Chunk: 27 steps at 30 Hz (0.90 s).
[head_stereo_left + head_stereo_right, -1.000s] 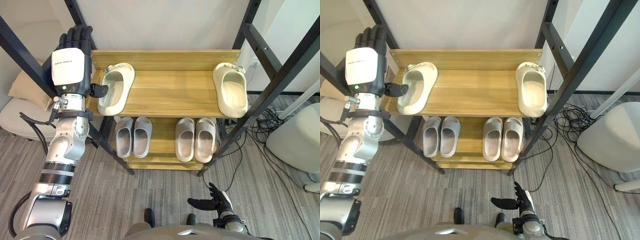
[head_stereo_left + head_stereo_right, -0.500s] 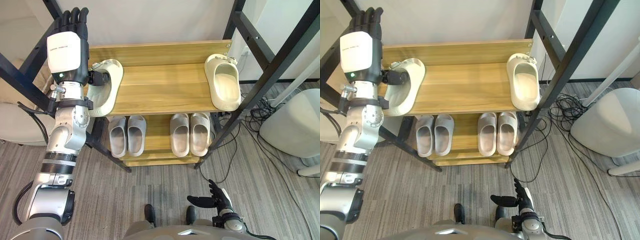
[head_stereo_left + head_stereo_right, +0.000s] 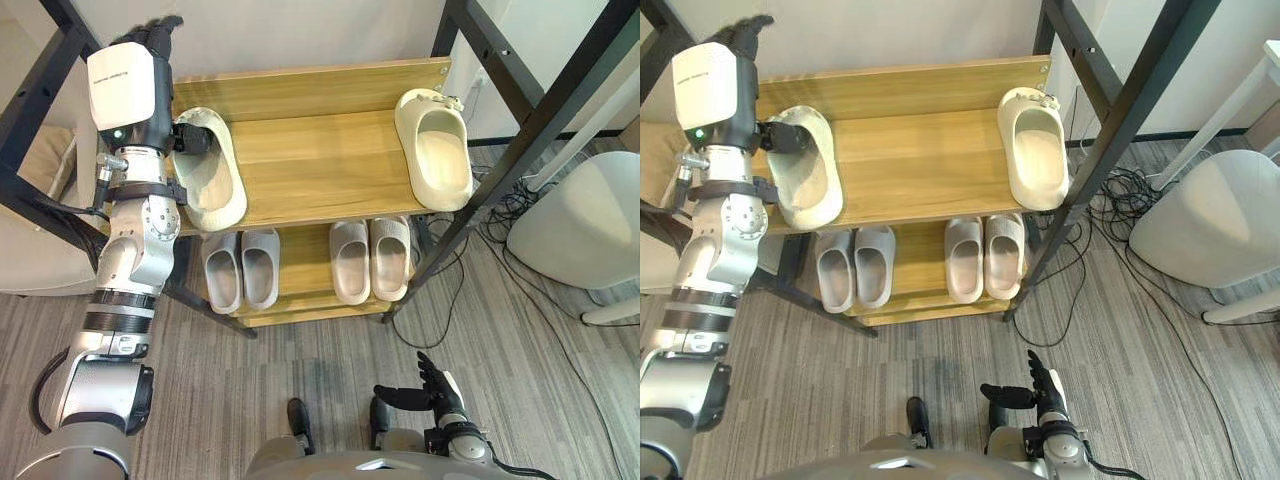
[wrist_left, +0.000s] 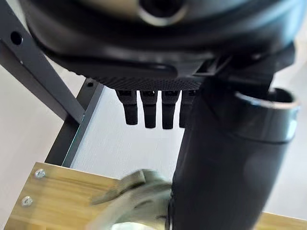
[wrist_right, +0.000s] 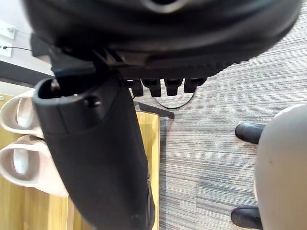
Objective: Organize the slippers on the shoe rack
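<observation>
Here, you are nudging the left slipper [image 3: 212,180] at the left end of the top shelf [image 3: 320,170]: left hand [image 3: 125,85] beside it, fingers nearly straight, thumb [image 3: 190,138] pressing its far end, gripping nothing. Its long axis is running front to back, near end angling inward; a second ago it was leaning oppositely. Its mate [image 3: 435,150] is sitting well apart. Your right hand [image 3: 432,392] is hanging low, relaxed, empty.

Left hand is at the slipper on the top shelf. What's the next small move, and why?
Probably nudge the left slipper rightward along the top shelf toward its mate. The thumb of the left hand touches it, and the two sit at opposite ends, while the lower pairs lie side by side.
</observation>
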Tool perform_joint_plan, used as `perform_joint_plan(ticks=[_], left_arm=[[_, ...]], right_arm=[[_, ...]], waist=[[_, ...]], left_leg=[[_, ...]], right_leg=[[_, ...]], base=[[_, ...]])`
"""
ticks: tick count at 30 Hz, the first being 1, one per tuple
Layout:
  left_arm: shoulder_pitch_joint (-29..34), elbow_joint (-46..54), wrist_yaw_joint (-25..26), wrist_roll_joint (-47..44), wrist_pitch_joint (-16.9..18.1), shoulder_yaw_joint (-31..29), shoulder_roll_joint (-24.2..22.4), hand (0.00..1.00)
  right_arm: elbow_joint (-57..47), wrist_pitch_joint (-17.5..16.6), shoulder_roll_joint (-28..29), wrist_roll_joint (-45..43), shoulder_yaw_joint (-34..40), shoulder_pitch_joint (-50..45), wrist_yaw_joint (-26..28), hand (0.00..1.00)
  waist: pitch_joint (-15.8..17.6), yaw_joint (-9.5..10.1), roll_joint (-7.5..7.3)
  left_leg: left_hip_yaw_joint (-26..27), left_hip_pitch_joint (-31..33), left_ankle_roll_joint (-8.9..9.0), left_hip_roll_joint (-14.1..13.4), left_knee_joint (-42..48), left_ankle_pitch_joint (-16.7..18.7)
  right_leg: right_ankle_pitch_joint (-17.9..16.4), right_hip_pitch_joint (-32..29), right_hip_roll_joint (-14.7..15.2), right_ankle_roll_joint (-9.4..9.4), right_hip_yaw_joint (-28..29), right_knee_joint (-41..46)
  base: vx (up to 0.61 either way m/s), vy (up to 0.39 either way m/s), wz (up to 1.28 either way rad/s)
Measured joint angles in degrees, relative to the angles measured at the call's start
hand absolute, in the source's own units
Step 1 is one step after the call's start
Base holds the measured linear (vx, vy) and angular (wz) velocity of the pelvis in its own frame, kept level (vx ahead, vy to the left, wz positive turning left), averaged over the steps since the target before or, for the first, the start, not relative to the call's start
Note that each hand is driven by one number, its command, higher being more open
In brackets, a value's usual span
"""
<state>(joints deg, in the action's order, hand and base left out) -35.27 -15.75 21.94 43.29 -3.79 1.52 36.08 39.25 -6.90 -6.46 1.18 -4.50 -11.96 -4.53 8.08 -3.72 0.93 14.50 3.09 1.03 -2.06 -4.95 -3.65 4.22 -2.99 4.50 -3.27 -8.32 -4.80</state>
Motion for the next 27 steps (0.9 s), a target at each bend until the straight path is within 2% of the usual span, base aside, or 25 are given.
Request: perform_joint_plan(ticks=[7, 21, 27], left_arm=[[0.07, -1.99, -1.13, -0.39, 0.81, 1.20, 0.05, 0.00], [1.34, -1.38, -1.07, -1.10, 1.28, 3.00, -0.21, 0.00], [1.77, 2.83, -1.09, -1.11, 1.81, 6.81, -1.70, 0.00]], right_arm=[[-0.14, -0.01, 0.06, -0.02, 0.02, -0.03, -0.49, 1.00], [1.93, -0.02, -0.08, -0.16, -0.06, 1.23, -0.81, 1.00], [2.04, -0.02, -0.14, -0.18, -0.12, 1.35, -0.87, 1.00]], waist=[[0.32, 0.21, -0.19], [0.74, 0.48, 0.54], [0.93, 0.47, 0.89]], left_leg=[[0.10, -0.23, -0.03, 0.01, 0.00, -0.03], [-1.22, -1.70, -0.17, 0.26, -0.01, -0.37], [-1.36, -1.55, -0.22, 0.54, -0.02, -0.39]], right_leg=[[0.20, 0.19, -0.07, 0.15, -0.09, 0.03], [-0.03, 2.15, 0.15, 0.38, -1.57, 0.21], [-0.01, 2.09, 0.52, 0.30, -1.71, 0.20]], base=[[-0.02, -0.002, -0.01], [-0.04, -0.002, 0.05], [-0.01, 0.000, 0.01]])
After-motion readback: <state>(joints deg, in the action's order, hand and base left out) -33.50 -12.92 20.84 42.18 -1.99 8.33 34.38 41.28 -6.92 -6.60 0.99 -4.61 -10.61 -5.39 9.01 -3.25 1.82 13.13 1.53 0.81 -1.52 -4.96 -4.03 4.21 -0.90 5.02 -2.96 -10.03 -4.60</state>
